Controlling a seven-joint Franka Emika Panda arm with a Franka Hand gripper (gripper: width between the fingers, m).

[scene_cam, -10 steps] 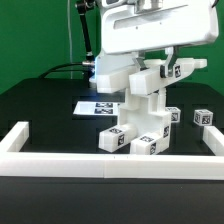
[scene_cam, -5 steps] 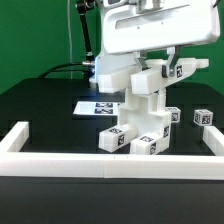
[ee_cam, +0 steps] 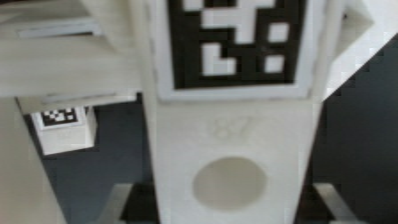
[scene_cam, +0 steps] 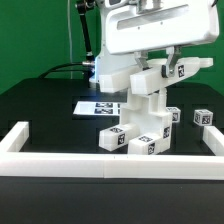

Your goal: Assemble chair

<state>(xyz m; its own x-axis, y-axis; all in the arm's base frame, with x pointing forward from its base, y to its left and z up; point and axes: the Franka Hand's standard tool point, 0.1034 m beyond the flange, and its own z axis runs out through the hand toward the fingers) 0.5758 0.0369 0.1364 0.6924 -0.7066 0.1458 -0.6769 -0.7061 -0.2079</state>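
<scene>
The chair [scene_cam: 143, 122] stands partly joined in the middle of the black table, a stack of white blocky parts with square tags low on its front. My gripper [scene_cam: 150, 66] hangs right above it, shut on a white bar [scene_cam: 150, 82] at the top of the stack. I cannot tell whether that bar is seated in the parts below. In the wrist view the bar [ee_cam: 231, 130] fills the picture, with a large tag [ee_cam: 237, 45] and a round hole [ee_cam: 235, 185]. The gripper [ee_cam: 228, 208] has one dark finger [ee_cam: 128, 203] against each side of the bar.
The marker board [scene_cam: 98, 106] lies flat behind the chair toward the exterior view's left. Two small tagged white parts [scene_cam: 205, 117] sit at the exterior view's right. A low white border rail [scene_cam: 90, 161] runs along the front and sides. Another tagged part [ee_cam: 63, 122] shows beside the bar.
The gripper and the held bar seem to have shifted sideways very slightly; nothing else has moved.
</scene>
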